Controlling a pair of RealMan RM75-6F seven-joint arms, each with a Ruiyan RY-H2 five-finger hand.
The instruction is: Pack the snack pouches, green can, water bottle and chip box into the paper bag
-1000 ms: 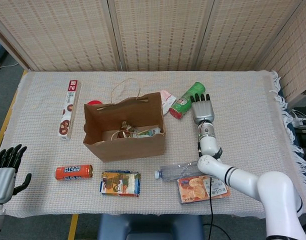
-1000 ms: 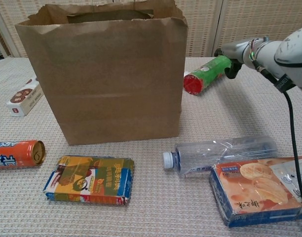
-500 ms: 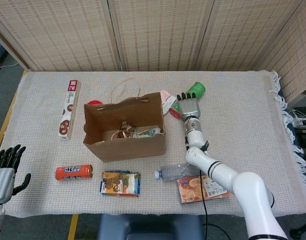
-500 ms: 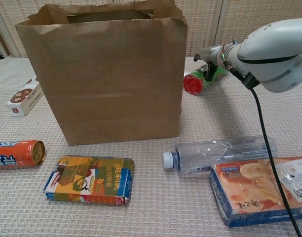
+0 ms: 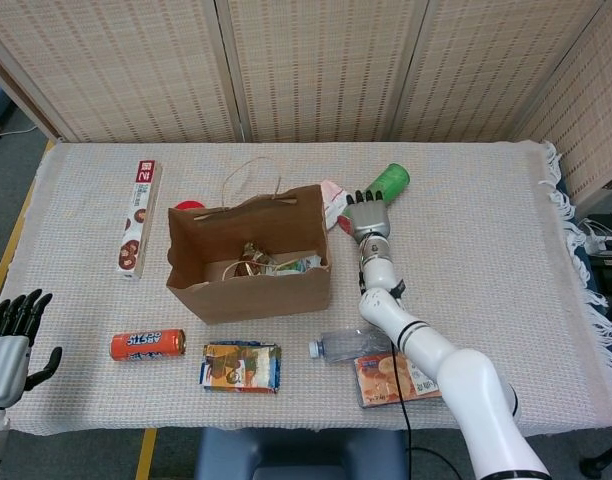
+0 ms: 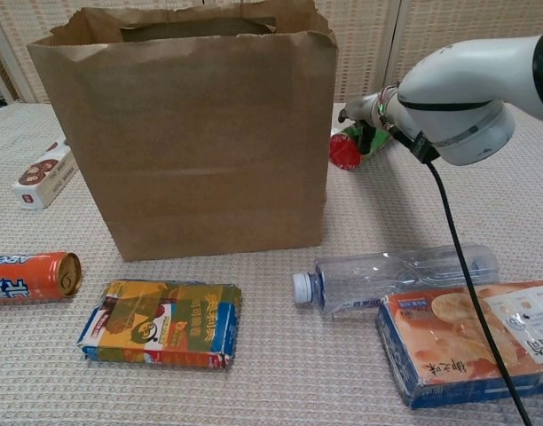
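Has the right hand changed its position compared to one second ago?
Yes. The right hand has moved left, toward the paper bag, and now lies over the green can.

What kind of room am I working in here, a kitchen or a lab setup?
Likely a staged lab or demo space, not a kitchen: woven folding screens wall off a cloth-covered table, and packaged snacks lie spread around a paper bag.

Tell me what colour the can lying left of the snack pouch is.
Orange, with a blue-and-white label; the can shows best in the head view.
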